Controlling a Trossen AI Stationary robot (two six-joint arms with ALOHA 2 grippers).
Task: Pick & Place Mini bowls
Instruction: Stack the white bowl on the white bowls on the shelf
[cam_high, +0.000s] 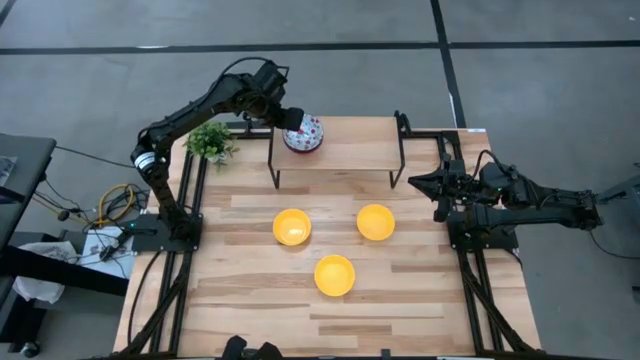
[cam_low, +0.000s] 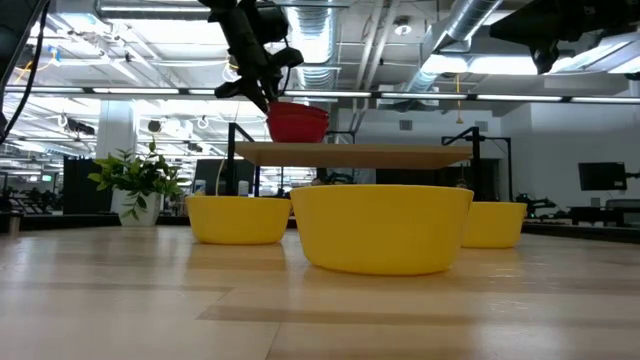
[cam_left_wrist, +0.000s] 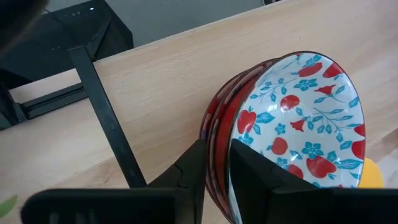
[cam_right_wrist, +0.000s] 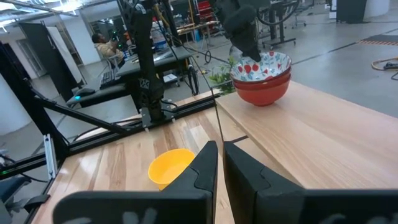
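Patterned bowls stacked on the shelf; three yellow ones down on the table.

You have the floral bowl stack (cam_left_wrist: 292, 124) nested on the raised wooden shelf (cam_high: 350, 145), near its end by the potted plant (cam_high: 211, 141). The left gripper (cam_left_wrist: 217, 171) sits at the stack's rim, one finger inside the top bowl and one outside, with the rim between them; whether it pinches or has let go, you cannot tell. This reads as the placing or picking step at the stack. Three yellow bowls (cam_high: 292, 227) sit apart on the table (cam_high: 250, 300) below. The right gripper (cam_right_wrist: 220, 163) waits closed and empty at the table's right edge. Next, confirm the grip, then lift straight up so the lower bowls do not drag.
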